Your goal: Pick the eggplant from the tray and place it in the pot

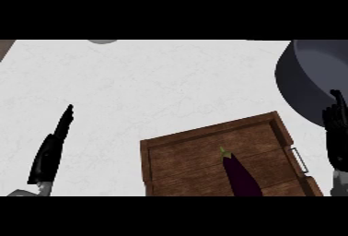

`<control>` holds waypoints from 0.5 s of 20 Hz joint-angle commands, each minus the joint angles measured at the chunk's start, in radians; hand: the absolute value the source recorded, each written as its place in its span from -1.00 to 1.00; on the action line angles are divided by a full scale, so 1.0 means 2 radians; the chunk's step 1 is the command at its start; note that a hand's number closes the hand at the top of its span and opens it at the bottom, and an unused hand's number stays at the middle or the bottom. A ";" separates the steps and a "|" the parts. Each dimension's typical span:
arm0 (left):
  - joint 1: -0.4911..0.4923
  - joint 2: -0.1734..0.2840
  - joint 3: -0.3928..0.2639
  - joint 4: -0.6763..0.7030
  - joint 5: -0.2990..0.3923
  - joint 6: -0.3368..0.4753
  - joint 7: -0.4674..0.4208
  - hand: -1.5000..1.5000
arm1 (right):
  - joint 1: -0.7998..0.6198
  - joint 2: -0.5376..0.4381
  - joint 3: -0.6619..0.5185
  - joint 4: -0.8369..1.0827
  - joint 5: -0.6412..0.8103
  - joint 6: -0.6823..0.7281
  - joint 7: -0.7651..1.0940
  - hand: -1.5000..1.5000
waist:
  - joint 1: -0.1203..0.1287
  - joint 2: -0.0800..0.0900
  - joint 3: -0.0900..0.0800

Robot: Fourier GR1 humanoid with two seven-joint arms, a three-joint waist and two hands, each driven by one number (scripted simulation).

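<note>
White marbled counter (pixel 136 83) bears wooden tray (pixel 197 152) and dark pot (pixel 306 83)

1. A white, faintly marbled stone counter (pixel 149 87) fills nearly the whole view, seen steeply from above.
2. Its surface is pale and evenly lit, with soft grey veining and no hard shadows.
3. At the top left corner a narrow brown strip (pixel 5 48) shows beyond the counter's edge; what it belongs to cannot be told.
4. At the top edge, left of centre, a small grey rounded shape (pixel 102 41) is cut off by the view.
</note>
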 commanded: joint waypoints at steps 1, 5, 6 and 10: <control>-0.036 -0.019 0.014 0.000 0.012 -0.005 0.026 0.00 | -0.033 -0.016 0.031 -0.004 0.012 0.046 0.020 1.00 | 0.001 -0.009 0.008; -0.081 -0.036 0.039 -0.047 0.054 -0.009 0.028 0.00 | -0.076 -0.055 0.111 -0.040 0.009 0.175 0.017 1.00 | 0.052 -0.003 0.007; -0.094 -0.047 0.040 -0.062 0.066 -0.014 0.030 0.00 | -0.102 -0.058 0.123 -0.041 0.005 0.199 0.018 1.00 | 0.070 -0.001 0.007; -0.131 -0.046 0.065 -0.058 0.102 -0.025 0.086 0.00 | -0.149 -0.087 0.158 0.046 0.106 0.224 -0.057 -1.00 | 0.036 -0.001 0.009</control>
